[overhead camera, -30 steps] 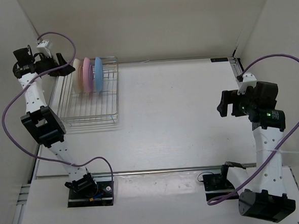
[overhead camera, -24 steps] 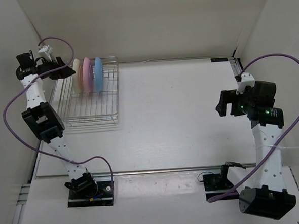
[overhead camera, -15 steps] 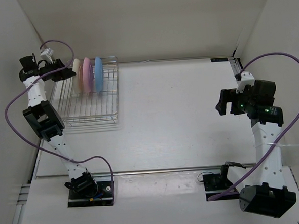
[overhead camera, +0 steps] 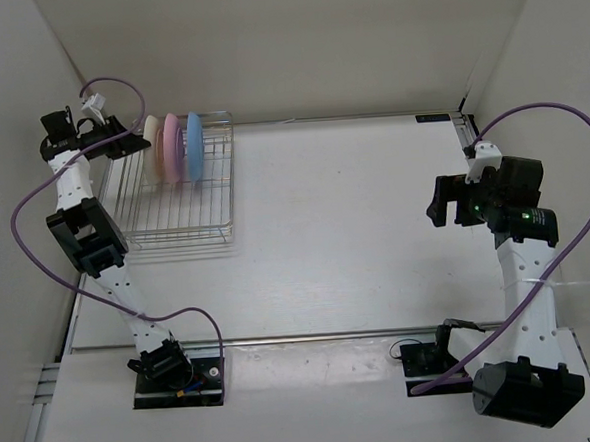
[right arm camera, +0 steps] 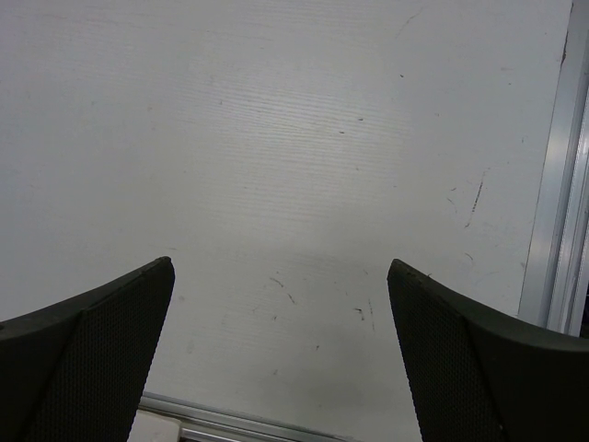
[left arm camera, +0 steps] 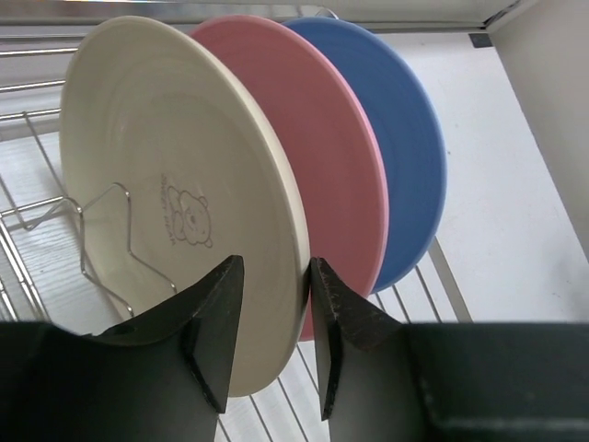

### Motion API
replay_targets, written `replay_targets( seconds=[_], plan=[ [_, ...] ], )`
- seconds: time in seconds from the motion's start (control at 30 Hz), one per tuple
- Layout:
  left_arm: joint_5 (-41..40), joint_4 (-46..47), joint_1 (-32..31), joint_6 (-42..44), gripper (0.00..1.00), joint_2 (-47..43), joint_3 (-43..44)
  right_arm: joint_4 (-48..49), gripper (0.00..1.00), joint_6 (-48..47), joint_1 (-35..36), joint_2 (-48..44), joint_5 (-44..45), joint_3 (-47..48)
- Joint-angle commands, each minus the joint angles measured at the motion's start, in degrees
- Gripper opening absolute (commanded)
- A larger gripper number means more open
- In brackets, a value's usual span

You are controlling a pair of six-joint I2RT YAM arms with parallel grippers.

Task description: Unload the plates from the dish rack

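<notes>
Black and mesh-faced, the jaws of the right gripper point(right arm camera: 281, 350) stand wide apart above the white table point(right arm camera: 276, 138) with nothing between them. An aluminium rail point(right arm camera: 552, 184) runs down the right edge of that wrist view. In the overhead view this gripper hangs at the right side of the table, well apart from the dish rack point(overhead camera: 175, 223), which sits at the table's far left, close to the left wall. Three plates stand on edge at the far end of the rack, side by side — cream plate point(overhead camera: 152, 150) nearest the left wall, pink plate point(overhead camera: 173, 148) in the middle, light blue plate point(overhead camera: 195, 147) on the right. The left gripper point(overhead camera: 133, 143) is at the rack's far left, level with the cream plate. Its wrist view shows the jaws set narrowly apart and straddling that plate's rim. One finger lies over the face that carries a small bear print point(left arm camera: 187, 216), and the other sits behind the rim, between the cream and pink plates. A strip of cream surface shows between the first finger and the rim — firm pad contact cannot be confirmed. A bent wire prong point(left arm camera: 110, 239) of the rack crosses the printed face.
</notes>
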Motion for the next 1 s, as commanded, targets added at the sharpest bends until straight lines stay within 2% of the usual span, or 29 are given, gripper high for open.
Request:
replay_targets(
  seconds=[0.0,0.17,0.2,0.37,0.77,0.97],
  plan=[
    [0.2,2.1,0.1,-1.4,0.45,1.3,1.2,2.5,1.0,-0.6,0.1,-0.1,0.8,-0.5],
    [-1.6,2.8,-0.4,-2.5,0.34,0.8,-0.2,2.5,1.0,-0.1,0.1,0.5,1.3,-0.5],
    [-2.3,3.4,-0.4,-2.5,0.28,0.8,-0.2,2.5,1.0,-0.1,0.1,1.1,1.3,-0.5],
    [-2.9,3.4,-0.4,-3.5,0.11,0.8,-0.2,2.5,1.0,-0.1,0.1,1.6,1.3,-0.5],
    [-0.9,3.2,-0.4,-5.9,0.11,-6.2,-0.2,2.5,1.0,-0.1,0.1,1.6,1.3,-0.5],
    [1.4,2.7,-0.4,-7.2,0.11,-12.5,-0.2,2.0,1.0,-0.1,0.1,1.6,0.1,-0.5]
  ],
)
